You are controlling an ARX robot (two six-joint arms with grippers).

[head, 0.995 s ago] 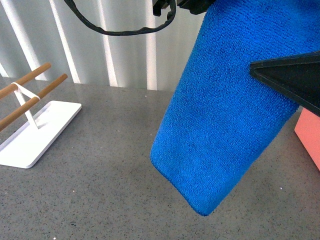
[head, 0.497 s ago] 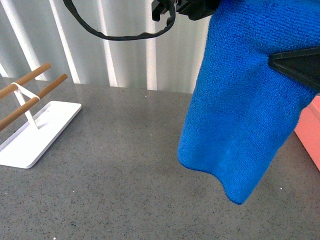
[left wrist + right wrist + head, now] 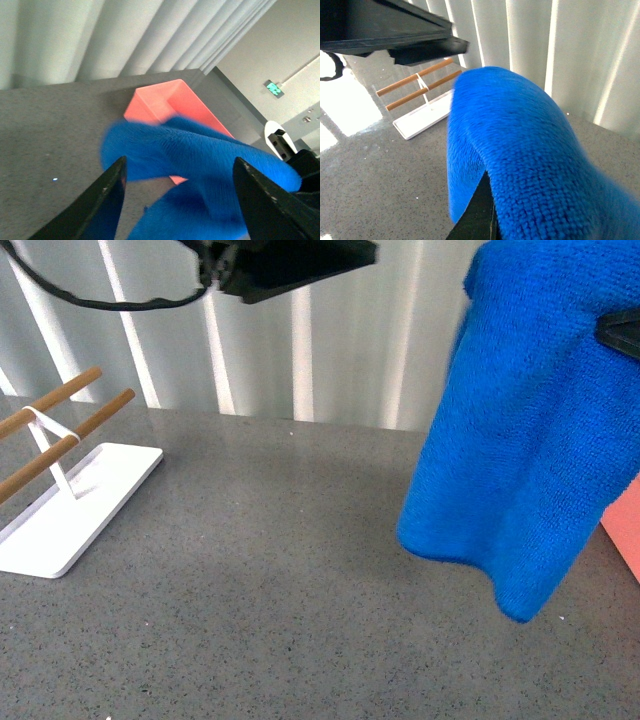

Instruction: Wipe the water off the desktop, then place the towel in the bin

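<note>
right gripper [image 3: 622,334] raised, pinching hanging towel [image 3: 520,460]

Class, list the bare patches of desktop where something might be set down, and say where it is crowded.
Free: the wide middle of the desktop, between the white rack and the hanging towel, and the near edge. Crowded: the right, towel hanging beside the bin.

This looks like an institutional room, a lab or an office, set up for testing rather than a home. A green emergency exit sign [image 3: 273,88] hangs on a plain pale wall [image 3: 280,45] to the far right. Pale pleated curtains [image 3: 350,330] close off the whole far side behind a grey speckled stone-like counter [image 3: 250,570]. The counter carries few props: a white rack with wooden bars [image 3: 70,500] at the left and a salmon-pink plastic bin [image 3: 170,102] at the right.
</note>
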